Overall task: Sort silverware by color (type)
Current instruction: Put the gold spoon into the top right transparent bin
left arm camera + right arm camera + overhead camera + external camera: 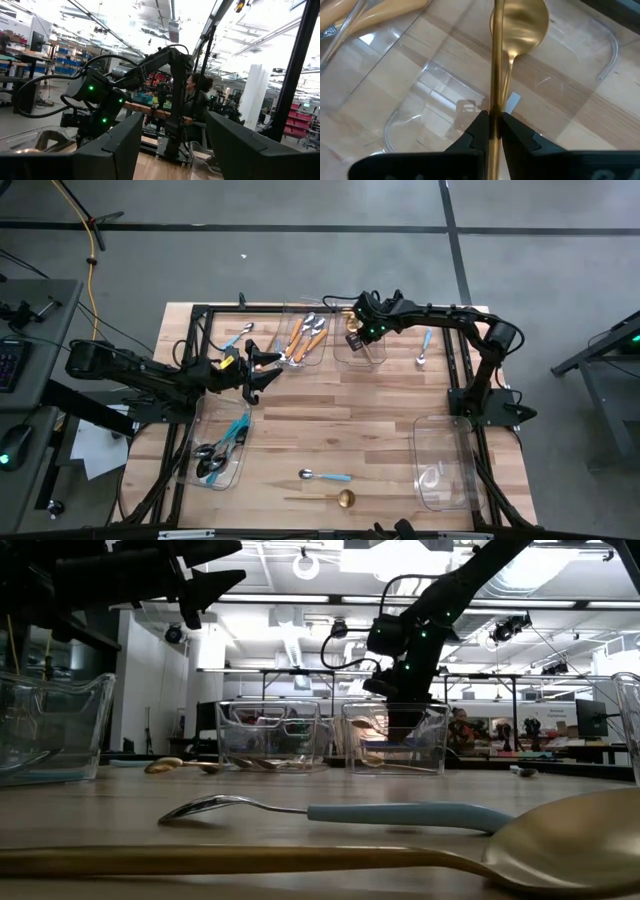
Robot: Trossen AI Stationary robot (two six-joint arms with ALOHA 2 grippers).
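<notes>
The wooden-plank bench (350, 430) carries four clear plastic bins, rectangular with rounded corners. The right end effector (357, 315) hangs over the far middle bin (360, 348), its fingers (479, 131) pinched onto the thin handle of an all-gold spoon (496, 55); the spoon's long axis runs straight out from between the fingers, its smooth oval bowl away from the wrist, low over the bin's clear floor. Just beside that end effector, toward the left arm, the neighbouring bin (300, 340) holds orange-handled spoons (305, 338) lying lengthwise, some silver heads at the far end, some at the near end. To its other side a silver-headed spoon with a light-blue handle (424, 347) lies bare on the bench, pointing toward the near edge. The left end effector (262, 370) hovers above the bench with its fingers partly open and nothing between them; just on its near side a bin (222, 450) holds dark-headed utensils with blue handles (222, 448), lying at a slant. Well apart from both, near the front edge, lie a light-blue-handled spoon (326, 475) and a second gold spoon (330, 499), both crosswise, and an unfilled bin (445, 462) sits beside the right arm's base.
</notes>
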